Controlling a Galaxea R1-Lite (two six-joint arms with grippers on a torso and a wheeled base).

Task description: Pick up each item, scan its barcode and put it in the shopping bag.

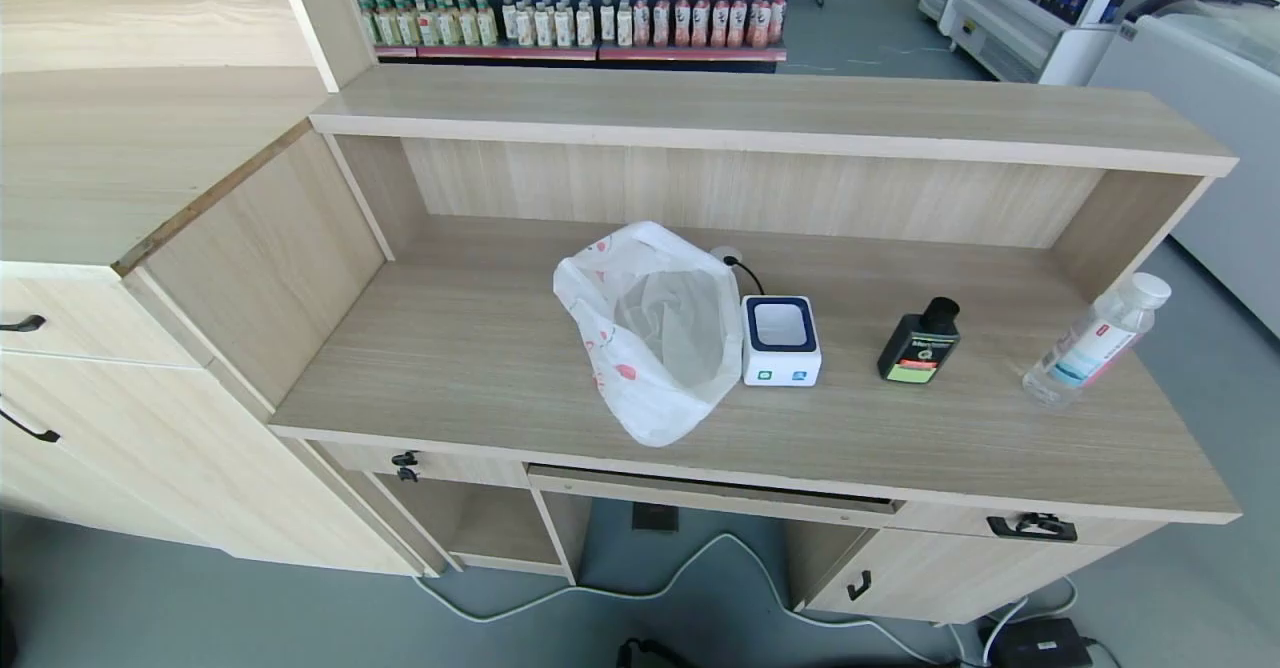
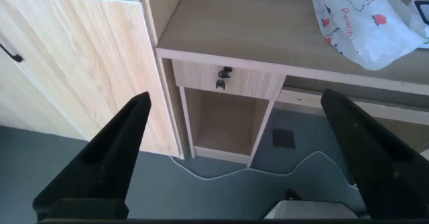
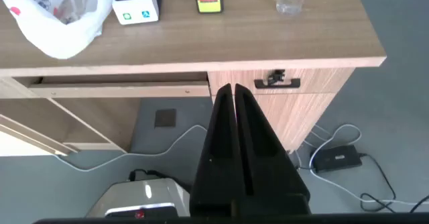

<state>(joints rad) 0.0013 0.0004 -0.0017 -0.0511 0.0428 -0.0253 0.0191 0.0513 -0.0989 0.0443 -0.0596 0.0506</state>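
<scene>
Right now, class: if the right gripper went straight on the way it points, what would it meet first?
Most likely the counter's front edge, just beside the drawer's black handle. The right gripper, fingers shut, points at that edge from below and in front of it. Depth is unclear, so how far off it is cannot be told.

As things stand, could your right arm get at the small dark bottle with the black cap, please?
Probably yes. The dark bottle sits alone on the wooden counter, apart from the white scanner and the clear water bottle. The right claw, shut and below counter height, must rise and open first.
</scene>
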